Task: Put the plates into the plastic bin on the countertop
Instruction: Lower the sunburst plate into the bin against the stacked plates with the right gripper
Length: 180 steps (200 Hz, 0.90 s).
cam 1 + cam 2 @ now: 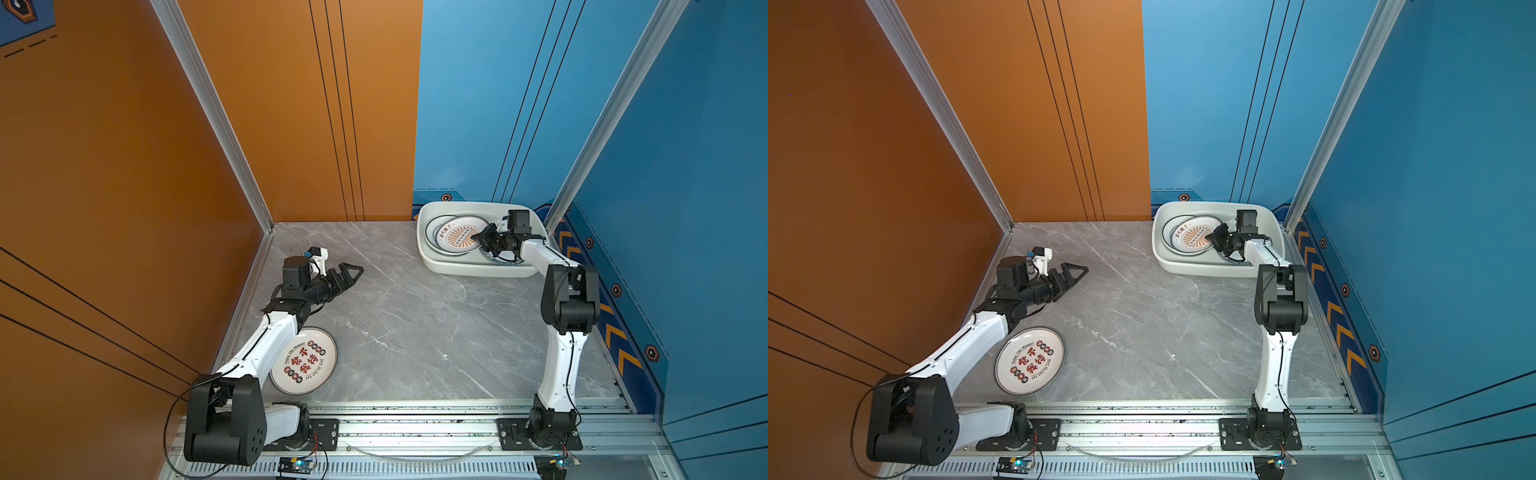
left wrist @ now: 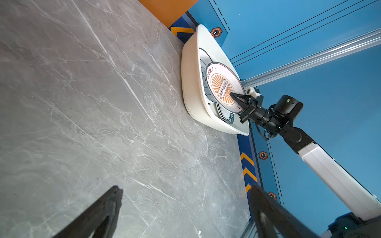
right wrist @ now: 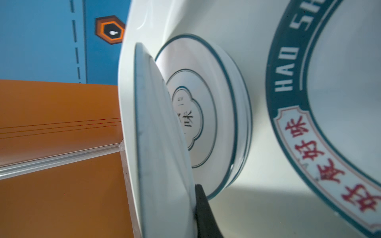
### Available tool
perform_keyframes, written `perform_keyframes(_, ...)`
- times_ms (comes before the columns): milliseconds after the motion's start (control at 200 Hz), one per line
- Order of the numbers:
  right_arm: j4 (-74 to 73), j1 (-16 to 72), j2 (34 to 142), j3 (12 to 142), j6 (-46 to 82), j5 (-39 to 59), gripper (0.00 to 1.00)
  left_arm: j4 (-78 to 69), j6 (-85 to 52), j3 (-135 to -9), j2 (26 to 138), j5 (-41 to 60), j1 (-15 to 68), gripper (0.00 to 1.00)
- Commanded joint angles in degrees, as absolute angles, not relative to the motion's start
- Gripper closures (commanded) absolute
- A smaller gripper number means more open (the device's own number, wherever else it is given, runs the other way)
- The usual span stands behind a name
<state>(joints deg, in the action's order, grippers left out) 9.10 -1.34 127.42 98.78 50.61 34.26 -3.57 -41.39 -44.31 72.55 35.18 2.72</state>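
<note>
On the grey bench [image 1: 415,324] only one red-lettered plate [image 1: 303,360] is left out. It lies flat beside the left arm, well apart from the bin [image 1: 465,269], which is set in the far right corner. Several plates are already laid inside the bin, a green-rimmed plate [image 3: 286,72] among them, though an exact count cannot be made. A sunburst plate [image 1: 455,236] is held tilted over them, its rim pinched by the right gripper [image 1: 478,238]. The left gripper [image 1: 358,270] is spread wide and empty above the bench.

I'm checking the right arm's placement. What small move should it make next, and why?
Probably lower the right gripper a little: its jaws pinch the rim of the sunburst plate, which hangs tilted over other plates inside the plastic bin.
</note>
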Motion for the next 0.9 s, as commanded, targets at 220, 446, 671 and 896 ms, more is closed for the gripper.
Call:
perform_keyframes(220, 8.48, -1.71, 132.70, 108.24, 53.77, 36.41, 1.00, -5.62, -41.43, -43.04, 73.98, 36.81, 1.33, 0.02)
perform_keyframes(446, 9.15, -1.58, 135.65, 111.11, 54.73, 36.30, 1.00, -6.06, -41.57, -42.75, 73.91, 37.18, 0.88, 0.02)
perform_keyframes(671, 10.19, -1.41, 136.93, 113.10, 54.76, 35.95, 1.00, -6.24, -41.57, -42.50, 73.92, 37.22, 0.79, 0.02)
perform_keyframes(896, 10.95, -1.06, 137.72, 113.21, 54.58, 35.77, 1.00, -6.33, -41.57, -42.47, 73.74, 37.26, 0.80, 0.02)
